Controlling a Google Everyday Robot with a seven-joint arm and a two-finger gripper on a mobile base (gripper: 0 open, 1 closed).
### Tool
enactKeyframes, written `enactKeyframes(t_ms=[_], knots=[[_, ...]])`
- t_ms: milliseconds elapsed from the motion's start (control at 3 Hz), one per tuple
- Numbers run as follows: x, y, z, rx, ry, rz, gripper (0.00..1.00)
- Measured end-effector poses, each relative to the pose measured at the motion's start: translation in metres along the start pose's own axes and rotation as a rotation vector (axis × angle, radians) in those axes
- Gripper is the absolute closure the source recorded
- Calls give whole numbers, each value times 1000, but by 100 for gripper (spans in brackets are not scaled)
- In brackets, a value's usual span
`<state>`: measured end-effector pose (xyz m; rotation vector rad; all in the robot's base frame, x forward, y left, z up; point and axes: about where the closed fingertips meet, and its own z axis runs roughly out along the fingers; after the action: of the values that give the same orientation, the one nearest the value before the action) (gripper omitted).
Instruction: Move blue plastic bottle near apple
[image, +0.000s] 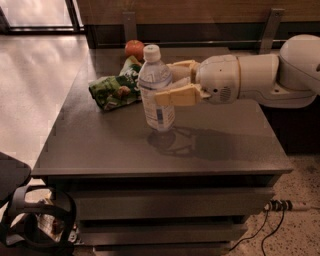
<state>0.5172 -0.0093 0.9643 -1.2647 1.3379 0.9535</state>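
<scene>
The blue plastic bottle (156, 89) is clear with a white cap and a white-and-blue label. It is upright and held a little above the table, with its shadow below it. My gripper (172, 82) reaches in from the right and is shut on the bottle's middle, one finger in front and one behind. The apple (134, 49) is small and red-orange, at the table's far edge, behind and left of the bottle.
A green snack bag (118, 85) lies between the apple and the bottle's left side. The grey table (115, 145) has drawers below. A dark wall rail runs behind it. Floor is at left; cables lie at lower right.
</scene>
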Motion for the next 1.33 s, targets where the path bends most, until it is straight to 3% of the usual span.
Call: enactKeyframes(t_ms=[333, 667, 1000, 1333], knots=[[-51, -68, -36, 121, 56, -21, 100], [-79, -126, -63, 216, 45, -36, 100], [-86, -172, -79, 310, 7, -43, 100], [-81, -234, -85, 424, -47, 0, 100]])
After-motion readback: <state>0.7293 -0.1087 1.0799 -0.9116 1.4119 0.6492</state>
